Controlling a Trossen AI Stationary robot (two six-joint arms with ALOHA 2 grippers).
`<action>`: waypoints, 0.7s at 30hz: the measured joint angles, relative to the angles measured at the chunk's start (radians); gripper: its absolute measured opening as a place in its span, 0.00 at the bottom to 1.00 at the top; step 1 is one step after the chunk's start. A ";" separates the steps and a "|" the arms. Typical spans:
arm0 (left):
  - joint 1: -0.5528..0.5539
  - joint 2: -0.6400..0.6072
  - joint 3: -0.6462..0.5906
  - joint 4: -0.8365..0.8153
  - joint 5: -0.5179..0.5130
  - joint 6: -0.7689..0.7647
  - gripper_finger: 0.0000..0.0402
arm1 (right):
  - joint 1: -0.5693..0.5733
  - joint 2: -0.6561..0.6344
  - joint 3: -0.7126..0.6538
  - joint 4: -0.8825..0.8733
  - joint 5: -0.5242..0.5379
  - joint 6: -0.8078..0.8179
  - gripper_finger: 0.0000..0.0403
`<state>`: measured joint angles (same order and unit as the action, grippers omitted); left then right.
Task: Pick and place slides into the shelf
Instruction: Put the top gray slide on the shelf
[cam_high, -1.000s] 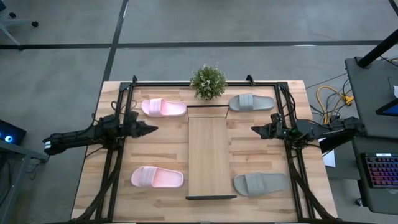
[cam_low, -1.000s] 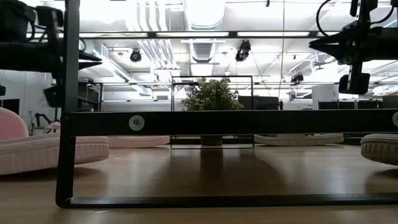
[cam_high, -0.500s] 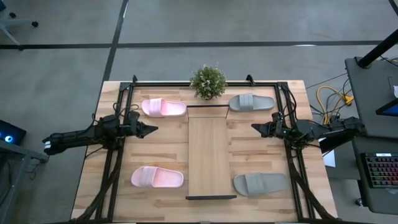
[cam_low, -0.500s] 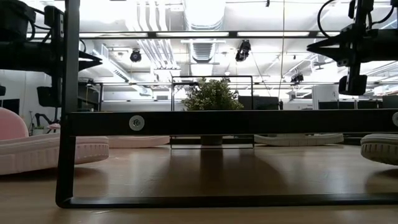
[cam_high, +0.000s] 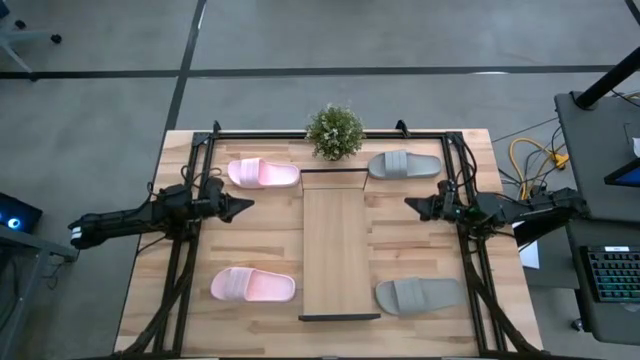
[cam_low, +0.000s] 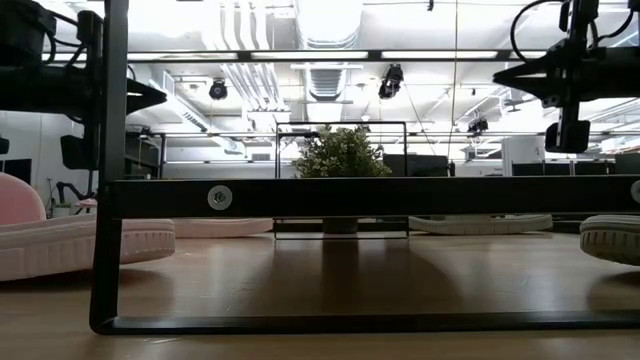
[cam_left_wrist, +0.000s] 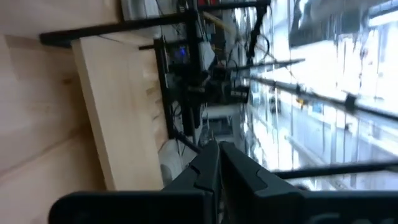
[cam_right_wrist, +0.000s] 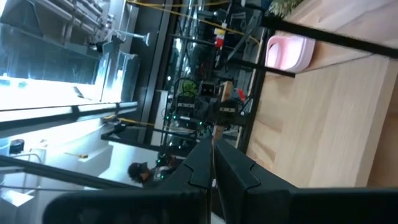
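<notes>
Four slides lie flat on the table around the bare shelf (cam_high: 339, 250): two pink slides (cam_high: 263, 173) (cam_high: 252, 285) on its left, two grey slides (cam_high: 404, 164) (cam_high: 419, 294) on its right. They look light, soft and springy, so the wide strap seems the likeliest hold. The left gripper (cam_high: 245, 207) and right gripper (cam_high: 408, 206) hover beside the shelf, fingers pressed together, holding nothing.

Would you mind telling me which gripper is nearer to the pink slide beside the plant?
The left gripper: it hovers just in front of that pink slide, while the right gripper sits across the shelf, by the grey slides.
</notes>
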<state>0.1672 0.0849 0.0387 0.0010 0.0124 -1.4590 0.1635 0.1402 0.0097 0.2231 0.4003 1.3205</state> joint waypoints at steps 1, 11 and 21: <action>0.000 0.002 0.000 0.002 -0.028 -0.021 0.00 | 0.000 0.000 0.000 0.001 0.005 -0.002 0.02; 0.001 0.062 0.000 0.052 -0.075 -0.020 0.00 | -0.058 0.000 0.000 0.002 0.017 -0.012 0.02; 0.001 0.137 0.000 0.125 -0.066 0.036 0.00 | -0.247 0.001 0.172 -0.376 -0.179 -0.039 0.11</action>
<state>0.1680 0.2220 0.0387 0.1255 -0.0538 -1.4229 -0.0832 0.1410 0.1821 -0.1531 0.2208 1.2812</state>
